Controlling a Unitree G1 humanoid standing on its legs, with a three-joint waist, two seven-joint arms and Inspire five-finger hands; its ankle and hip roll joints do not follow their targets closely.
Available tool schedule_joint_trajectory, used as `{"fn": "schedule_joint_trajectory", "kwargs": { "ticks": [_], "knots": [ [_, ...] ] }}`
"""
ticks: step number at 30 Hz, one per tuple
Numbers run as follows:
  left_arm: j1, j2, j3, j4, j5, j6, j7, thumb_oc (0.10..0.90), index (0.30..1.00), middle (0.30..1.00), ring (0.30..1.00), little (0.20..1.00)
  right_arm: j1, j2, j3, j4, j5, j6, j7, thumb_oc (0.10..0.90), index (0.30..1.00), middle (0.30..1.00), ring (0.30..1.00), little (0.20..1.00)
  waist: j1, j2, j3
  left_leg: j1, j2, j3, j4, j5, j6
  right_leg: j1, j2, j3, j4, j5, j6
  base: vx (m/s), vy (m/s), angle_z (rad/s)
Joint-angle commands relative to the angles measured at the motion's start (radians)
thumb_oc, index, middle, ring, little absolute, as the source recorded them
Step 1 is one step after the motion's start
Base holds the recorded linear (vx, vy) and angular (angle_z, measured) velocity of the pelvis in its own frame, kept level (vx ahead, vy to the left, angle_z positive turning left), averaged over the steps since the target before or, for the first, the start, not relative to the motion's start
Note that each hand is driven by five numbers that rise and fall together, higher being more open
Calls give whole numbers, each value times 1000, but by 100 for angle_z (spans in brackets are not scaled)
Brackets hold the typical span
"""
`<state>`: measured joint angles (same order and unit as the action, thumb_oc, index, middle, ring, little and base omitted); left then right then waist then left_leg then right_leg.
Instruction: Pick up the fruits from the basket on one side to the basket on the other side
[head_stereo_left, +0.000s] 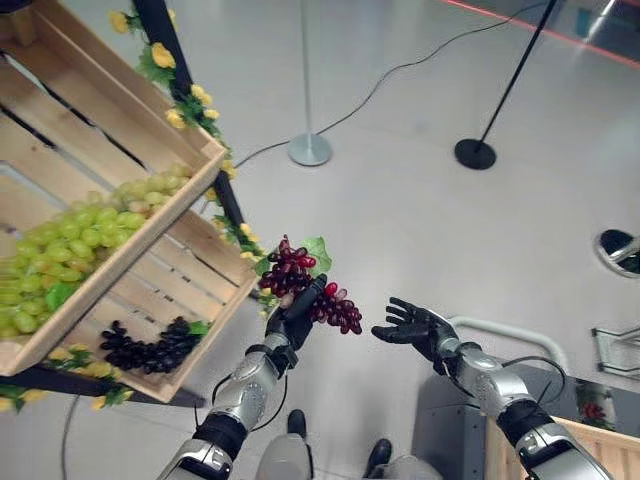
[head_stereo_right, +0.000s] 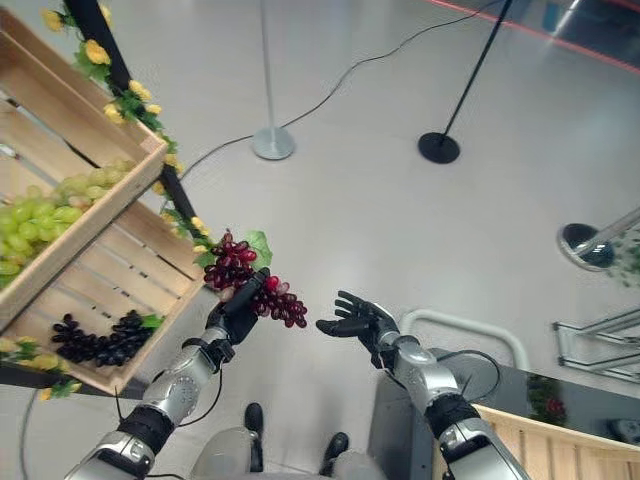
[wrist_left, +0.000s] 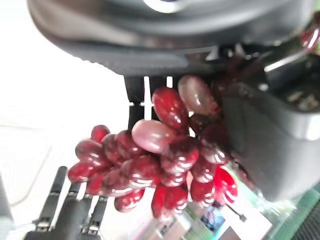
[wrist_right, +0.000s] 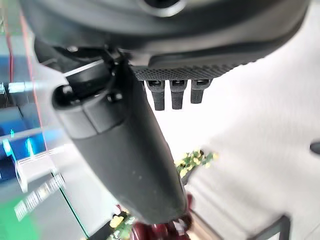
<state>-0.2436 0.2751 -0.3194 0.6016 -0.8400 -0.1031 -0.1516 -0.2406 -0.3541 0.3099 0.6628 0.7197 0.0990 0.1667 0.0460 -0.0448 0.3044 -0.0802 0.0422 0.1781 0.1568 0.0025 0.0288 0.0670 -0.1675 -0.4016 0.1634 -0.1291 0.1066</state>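
The robot's left hand (head_stereo_left: 292, 322) was clamped on a bunch of red grapes (head_stereo_left: 300, 282), held in the air just off the lower wooden crate's (head_stereo_left: 195, 290) outer corner, while its right hand (head_stereo_left: 412, 325) waited nearby, fingers spread, palm empty.

The upper crate (head_stereo_left: 120, 120) runs off the top and left edges, and the green grapes (head_stereo_left: 70, 240) in it are cut by the left edge. Its front board hides part of the lower crate (head_stereo_left: 200, 290), where the dark grapes (head_stereo_left: 150, 348) lie half in shade. The left hand (head_stereo_left: 292, 322) covers the stem and middle of the red grape bunch (head_stereo_left: 310, 285), so the grip itself is hard to read. A wooden box corner (head_stereo_left: 590, 445) at lower right is clipped; its contents can't be made out.
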Motion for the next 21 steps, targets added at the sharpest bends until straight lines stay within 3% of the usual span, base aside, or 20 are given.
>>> {"fn": "schedule_joint_trajectory", "kwargs": {
  "ticks": [1, 3, 4, 5, 6, 8, 12, 21],
  "knots": [
    [-112, 12, -10, -149, -35, -158, -60, 400, 300, 300, 300, 300, 31, 13, -43, -77, 61, -138, 6, 800, 900, 900, 900, 900, 7, 20, 58, -48, 21, -80, 121, -13, -38, -179, -14, 133, 253, 106, -25, -174, 36, 58],
    [-171, 37, -44, -149, -38, -171, -94, 400, 300, 300, 300, 300, 15, 16, -36, -53, 91, -202, -14, 800, 900, 900, 900, 900, -19, 18, 104, -108, -11, -142, 167, -30, -30, -215, 25, 223, 204, 80, -40, -299, -141, 62],
    [-186, 44, -51, -151, -37, -180, -87, 400, 300, 300, 300, 300, 5, 13, -34, -48, 101, -205, -13, 800, 900, 900, 900, 900, -19, 15, 113, -127, -15, -145, 178, -33, -31, -217, 28, 219, 193, 73, -48, -458, -149, 154],
    [-225, 54, -43, -164, -23, -207, -47, 400, 300, 300, 300, 300, -49, 13, -22, -38, 92, -193, -22, 800, 900, 900, 900, 900, -7, 4, 153, -180, -19, -124, 221, -34, -31, -285, 12, 196, 274, 88, -42, -321, -56, 156],
    [-239, 47, -29, -174, 6, -206, -16, 400, 300, 300, 300, 300, -87, 11, -12, -36, 93, -173, -36, 800, 900, 900, 900, 900, -10, 4, 171, -200, -11, -120, 234, -33, -30, -297, 43, 210, 284, 58, -56, -267, -37, 122],
    [-245, 59, -10, -167, -27, -214, -7, 400, 300, 300, 300, 300, -88, 6, -19, -49, 93, -133, -41, 800, 900, 900, 900, 900, -10, 1, 178, -217, -7, -128, 264, -40, -40, -290, 47, 199, 303, 27, -72, -13, -4, 4],
    [-269, 78, 47, -141, -63, -228, -7, 400, 300, 300, 300, 300, -84, -11, -34, -16, 75, -113, -10, 800, 900, 900, 900, 900, -7, -11, 193, -266, -1, -138, 325, -65, -38, -322, 53, 194, 377, -24, -101, -10, 31, 2],
    [-313, 115, 139, -171, -105, -252, 17, 400, 300, 300, 300, 300, -58, -55, -46, -14, 50, -67, 5, 800, 900, 900, 900, 900, -12, -20, 216, -342, -15, -142, 427, -103, -22, -437, 29, 195, 549, -83, -122, -33, 123, 5]
  ]
}}
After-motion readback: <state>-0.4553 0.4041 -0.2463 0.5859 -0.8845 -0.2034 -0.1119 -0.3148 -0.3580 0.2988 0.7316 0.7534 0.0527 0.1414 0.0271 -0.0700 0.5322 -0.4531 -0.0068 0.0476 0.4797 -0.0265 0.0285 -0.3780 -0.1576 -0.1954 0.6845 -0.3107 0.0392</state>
